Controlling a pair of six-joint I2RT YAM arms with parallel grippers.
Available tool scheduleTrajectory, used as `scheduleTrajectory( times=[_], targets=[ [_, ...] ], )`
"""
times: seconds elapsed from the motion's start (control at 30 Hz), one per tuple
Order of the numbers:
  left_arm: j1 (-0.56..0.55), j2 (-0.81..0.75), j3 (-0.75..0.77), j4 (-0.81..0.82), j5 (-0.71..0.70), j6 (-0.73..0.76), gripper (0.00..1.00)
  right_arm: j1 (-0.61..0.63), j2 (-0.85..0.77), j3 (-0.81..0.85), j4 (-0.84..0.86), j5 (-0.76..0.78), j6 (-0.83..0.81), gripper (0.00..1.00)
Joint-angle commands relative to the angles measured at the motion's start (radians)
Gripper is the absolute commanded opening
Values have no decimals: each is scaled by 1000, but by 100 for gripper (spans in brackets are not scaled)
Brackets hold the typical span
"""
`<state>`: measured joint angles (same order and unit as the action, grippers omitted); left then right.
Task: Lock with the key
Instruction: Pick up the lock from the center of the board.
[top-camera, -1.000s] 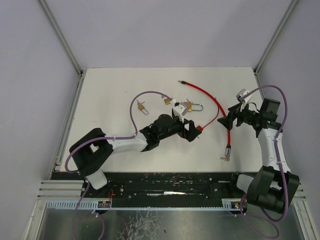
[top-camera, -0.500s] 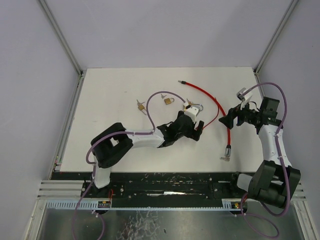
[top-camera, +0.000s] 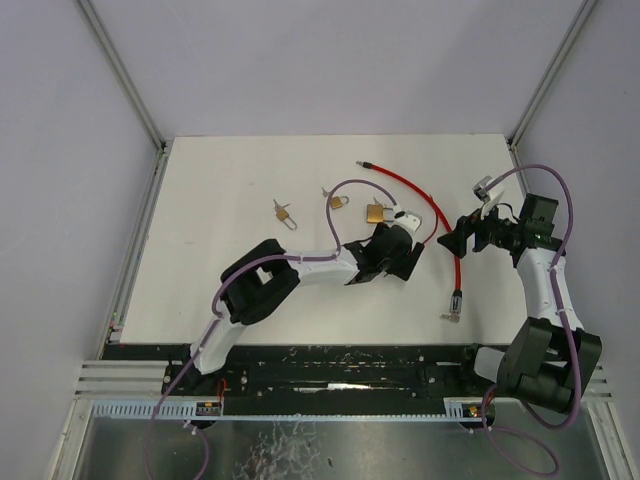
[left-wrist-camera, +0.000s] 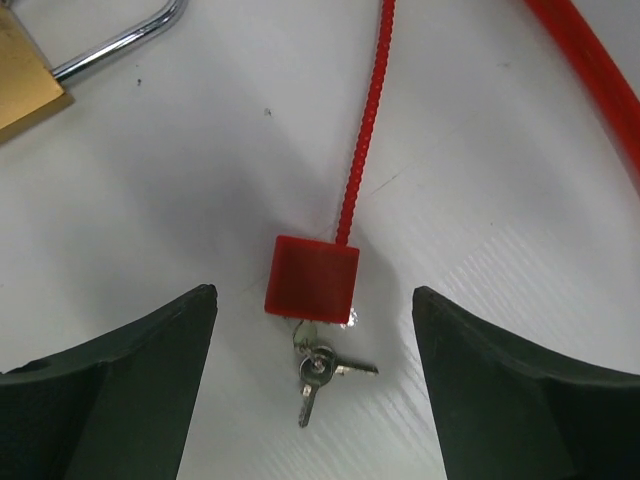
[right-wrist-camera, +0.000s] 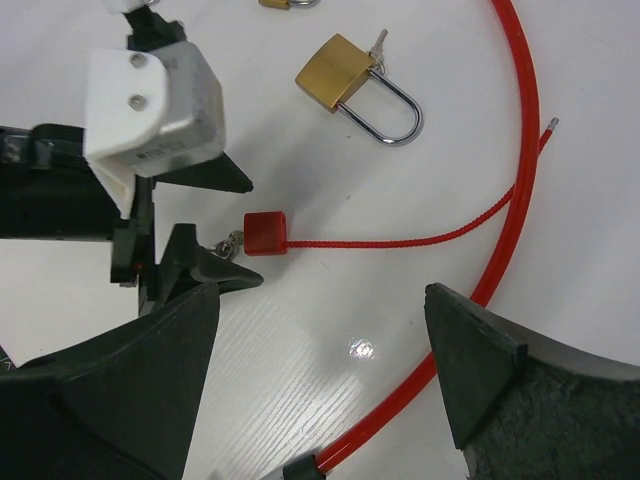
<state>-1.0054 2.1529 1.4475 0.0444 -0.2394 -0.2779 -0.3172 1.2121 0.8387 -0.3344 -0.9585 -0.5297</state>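
Reaching across the white tabletop (top-camera: 220, 180), the left gripper (top-camera: 402, 262) sits low near the centre in our overhead view, just below a brass padlock with a chrome shackle (top-camera: 378, 212). We see the right gripper (top-camera: 447, 240) to its right, apart from it, beside a thick red coated cable (top-camera: 432, 205) that curves over the table. A smaller brass padlock (top-camera: 339, 201) lies farther left.

From the left wrist we look down between the left gripper's (left-wrist-camera: 312, 298) dark fingers (left-wrist-camera: 120, 380), which stand wide on either side of a small red square lock block (left-wrist-camera: 312, 279) without touching it. A thin red ribbed cord (left-wrist-camera: 362, 150) runs up from the block, and a pair of small silver keys (left-wrist-camera: 318, 370) lies flat at its near edge.

From the right wrist we see the right gripper (right-wrist-camera: 320, 295) spread wide, nothing between its fingers (right-wrist-camera: 130, 400), above the table. Ahead of it the left gripper (right-wrist-camera: 232, 222) brackets the red block (right-wrist-camera: 266, 233). The brass padlock (right-wrist-camera: 338, 72) rests beyond, a key at its body.
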Motion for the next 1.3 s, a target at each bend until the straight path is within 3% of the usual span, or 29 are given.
scheduleTrajectory(
  times=[0.0, 0.27, 0.53, 0.63, 0.97, 1.27],
  targets=[
    [-6, 53, 89, -97, -25, 20, 77, -3, 3, 23, 14, -6, 8, 89],
    [-4, 104, 159, -147, -20, 36, 62, -2, 7, 20, 15, -8, 10, 89],
    [1, 112, 171, -150, -37, 31, 61, -2, 9, 19, 17, -13, 12, 89],
    [4, 126, 194, -158, -32, 40, 54, -3, 10, 19, 18, -13, 12, 89],
    [3, 134, 202, -166, -27, 43, 47, -2, 7, 18, 18, -14, 12, 89],
    [5, 111, 179, -148, 4, 52, 14, -2, 7, 17, 17, -20, 9, 89]
  ],
)
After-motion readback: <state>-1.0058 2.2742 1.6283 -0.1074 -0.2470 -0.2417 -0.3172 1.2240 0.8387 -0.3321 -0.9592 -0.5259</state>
